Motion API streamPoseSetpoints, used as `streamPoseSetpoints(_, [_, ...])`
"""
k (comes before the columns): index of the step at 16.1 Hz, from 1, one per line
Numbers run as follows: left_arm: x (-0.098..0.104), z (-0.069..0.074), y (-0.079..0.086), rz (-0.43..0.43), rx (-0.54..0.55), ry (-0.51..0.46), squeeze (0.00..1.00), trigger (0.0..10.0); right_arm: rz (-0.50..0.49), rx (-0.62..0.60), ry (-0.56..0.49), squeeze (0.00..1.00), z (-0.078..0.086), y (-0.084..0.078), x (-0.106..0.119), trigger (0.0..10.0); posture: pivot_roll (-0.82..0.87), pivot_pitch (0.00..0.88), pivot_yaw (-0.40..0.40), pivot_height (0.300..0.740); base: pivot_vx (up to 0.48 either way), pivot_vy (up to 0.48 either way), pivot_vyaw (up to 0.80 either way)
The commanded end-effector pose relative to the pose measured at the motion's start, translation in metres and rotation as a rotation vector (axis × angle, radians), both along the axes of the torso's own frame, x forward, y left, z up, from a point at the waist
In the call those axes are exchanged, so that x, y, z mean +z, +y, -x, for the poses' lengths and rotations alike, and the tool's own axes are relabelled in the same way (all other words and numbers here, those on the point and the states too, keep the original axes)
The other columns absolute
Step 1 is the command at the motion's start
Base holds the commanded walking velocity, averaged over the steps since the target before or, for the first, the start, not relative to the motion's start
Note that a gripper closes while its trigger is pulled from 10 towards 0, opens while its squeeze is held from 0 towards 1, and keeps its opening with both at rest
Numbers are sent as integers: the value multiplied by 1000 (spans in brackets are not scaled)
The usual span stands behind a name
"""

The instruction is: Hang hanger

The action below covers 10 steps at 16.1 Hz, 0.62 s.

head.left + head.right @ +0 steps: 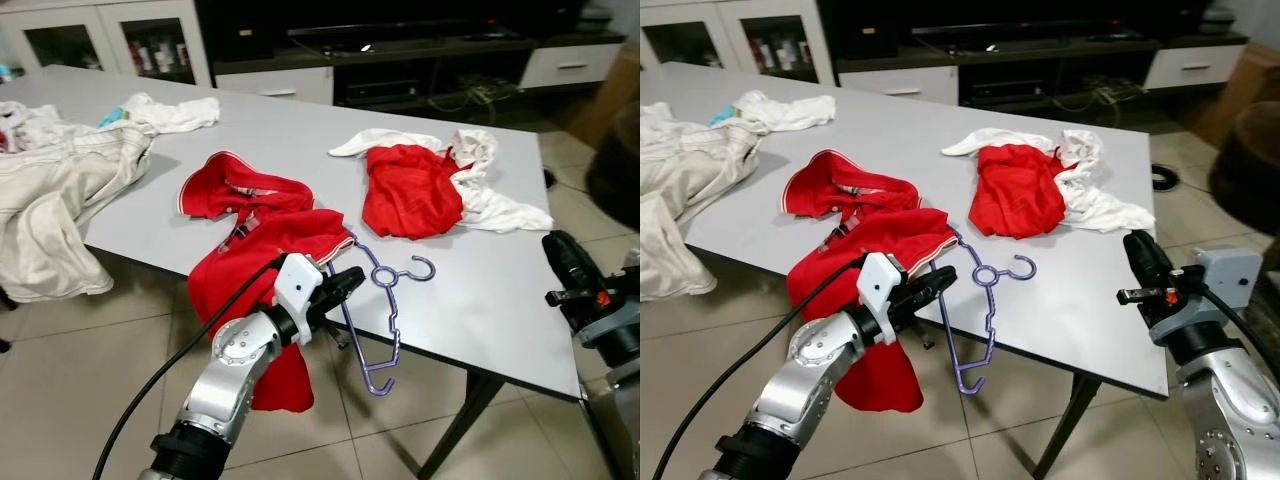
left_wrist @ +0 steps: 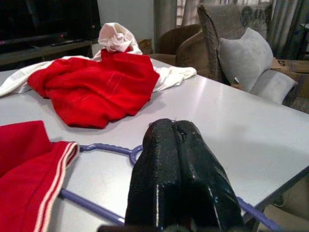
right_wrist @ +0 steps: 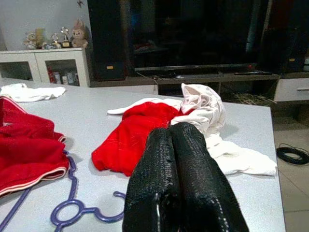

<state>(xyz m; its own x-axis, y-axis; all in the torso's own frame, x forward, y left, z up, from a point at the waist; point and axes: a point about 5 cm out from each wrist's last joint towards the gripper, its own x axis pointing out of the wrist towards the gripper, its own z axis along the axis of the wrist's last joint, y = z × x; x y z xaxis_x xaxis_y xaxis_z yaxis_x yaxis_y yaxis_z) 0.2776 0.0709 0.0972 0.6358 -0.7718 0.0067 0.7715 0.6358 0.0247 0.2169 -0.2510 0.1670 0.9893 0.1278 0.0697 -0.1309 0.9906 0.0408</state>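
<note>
Right then, the purple hanger (image 1: 385,318) lay flat on the grey table (image 1: 300,130) near its front edge, its lower end past the rim and one shoulder tucked under the red shirt (image 1: 262,262) draped over that edge. The left gripper (image 1: 340,285) hovered just beside the hanger, its 2 black fingers pressed together on nothing. The right gripper (image 1: 1143,262), fingers likewise together, stood off the table's right end
</note>
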Motion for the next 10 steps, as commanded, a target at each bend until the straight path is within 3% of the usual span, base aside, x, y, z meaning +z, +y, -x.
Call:
streamPoseSetpoints(1, [1, -2, 3, -6, 13, -4, 0, 10000, -38, 8, 65, 0, 0, 1, -7, 10000, -190, 0, 19, 740, 0, 0, 0])
streamPoseSetpoints(2, [3, -4, 5, -5, 24, -17, 0, 10000, -112, 53, 143, 0, 4, 6, -17, 10000, -193, 0, 23, 740, 0, 0, 0])
streamPoseSetpoints(5, [13, -15, 20, -66, 48, -87, 0, 10000, -249, 221, 204, 39, 20, 28, -22, 10000, -194, 0, 24, 740, 0, 0, 0])
streamPoseSetpoints(7, [19, -29, 37, -79, 109, -90, 0, 10000, -338, 298, 246, 35, 28, 40, -23, 10000, -193, 0, 25, 740, 0, 0, 0])
streamPoseSetpoints(9, [22, -32, 45, -100, 116, -103, 0, 10000, -436, 387, 281, 63, 34, 53, -23, 10000, -188, 0, 25, 740, 0, 0, 0])
streamPoseSetpoints(10, [23, -33, 48, -108, 123, -109, 0, 10000, -487, 469, 319, 400, 44, 66, -24, 10000, -188, 0, 25, 740, 0, 0, 0])
